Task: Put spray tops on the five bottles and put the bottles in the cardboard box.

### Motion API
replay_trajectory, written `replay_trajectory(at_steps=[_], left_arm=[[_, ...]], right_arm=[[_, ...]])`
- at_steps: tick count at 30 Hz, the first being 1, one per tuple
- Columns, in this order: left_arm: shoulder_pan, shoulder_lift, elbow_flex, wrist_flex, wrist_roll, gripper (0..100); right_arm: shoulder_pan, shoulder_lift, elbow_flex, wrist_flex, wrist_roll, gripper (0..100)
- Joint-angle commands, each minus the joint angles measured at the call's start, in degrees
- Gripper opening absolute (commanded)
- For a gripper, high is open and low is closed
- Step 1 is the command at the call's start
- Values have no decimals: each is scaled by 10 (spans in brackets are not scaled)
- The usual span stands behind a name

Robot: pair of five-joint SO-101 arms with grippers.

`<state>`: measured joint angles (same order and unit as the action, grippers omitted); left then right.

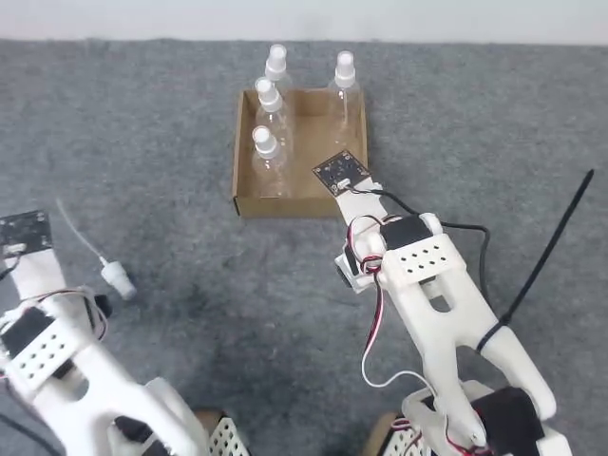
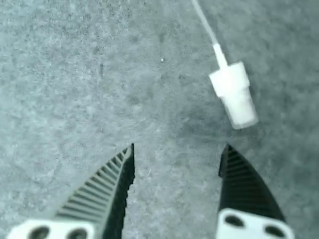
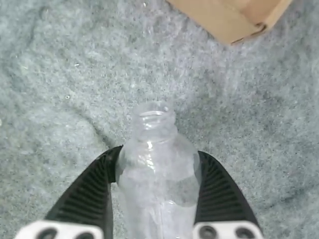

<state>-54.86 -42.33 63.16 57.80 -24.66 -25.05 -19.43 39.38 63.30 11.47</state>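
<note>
The right tool (image 3: 159,152) was clamped around an uncapped clear bottle (image 3: 155,174), near a corner of the cardboard box (image 3: 227,20), where four capped bottles (image 1: 270,161) stood. The left tool (image 2: 180,146) gaped open over the grey worktop (image 2: 75,74), the loose spray top (image 2: 234,99) lying just beyond its tips.

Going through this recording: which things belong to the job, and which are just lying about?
Job: cardboard box; four capped bottles in it; uncapped bottle in the right gripper; loose spray top by the open left gripper.
Lying about: grey carpet; black cable tie.
</note>
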Motion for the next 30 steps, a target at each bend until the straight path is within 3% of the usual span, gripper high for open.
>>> replay_trajectory(at_steps=[1, 7, 17, 26, 30], left_arm=[[1, -18, -6, 4, -16, 258], [11, 44, -29, 25, -42, 258], [12, 245, -217, 105, -44, 258], [11, 326, -269, 98, -43, 257], [11, 367, -272, 51, -42, 257]], right_arm=[[4, -29, -5, -12, -1, 40], [5, -29, -5, -12, -1, 40], [4, -29, -5, -12, -1, 40], [5, -29, -5, -12, -1, 40], [5, -29, -5, -12, -1, 40]])
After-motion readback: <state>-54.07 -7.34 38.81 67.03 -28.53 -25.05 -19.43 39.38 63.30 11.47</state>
